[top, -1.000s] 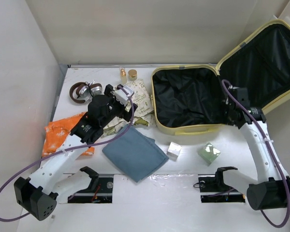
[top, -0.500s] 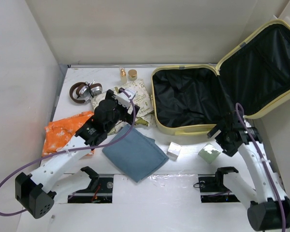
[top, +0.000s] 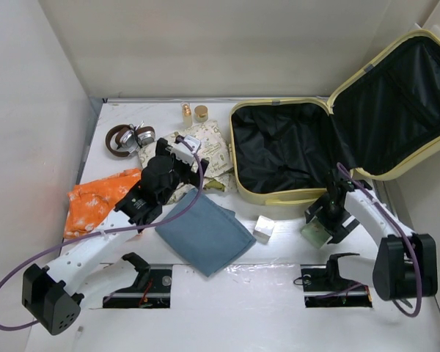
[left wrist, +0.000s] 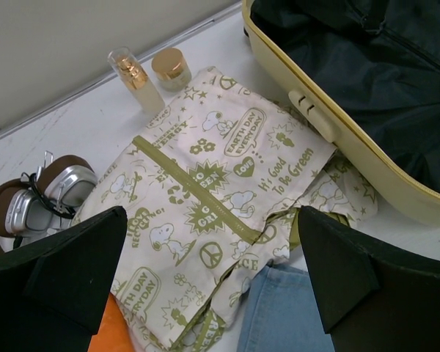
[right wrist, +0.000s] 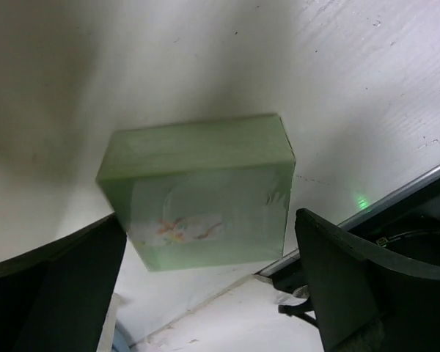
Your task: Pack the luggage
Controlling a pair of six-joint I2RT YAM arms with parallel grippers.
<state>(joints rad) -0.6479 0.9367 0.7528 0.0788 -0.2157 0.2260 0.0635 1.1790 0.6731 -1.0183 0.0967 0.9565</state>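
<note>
Luggage (top: 275, 196) is losing the right hand (right wrist: 209, 220), now dropping released around green box (right wrist: 198, 158) (likely next cargo). Left hand (left wrist: 213, 242) is hovering released.

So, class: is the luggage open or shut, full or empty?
Open and empty: the luggage has its lid raised, only black lining inside.

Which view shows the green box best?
Right wrist view: the green box lies large between the open fingers. The top view shows it small, partly hidden by the right gripper; the left wrist view lacks it.

R pincer (top: 321, 222) moved off luggage (top: 286, 196) to over green box (right wrist: 198, 191).
</note>
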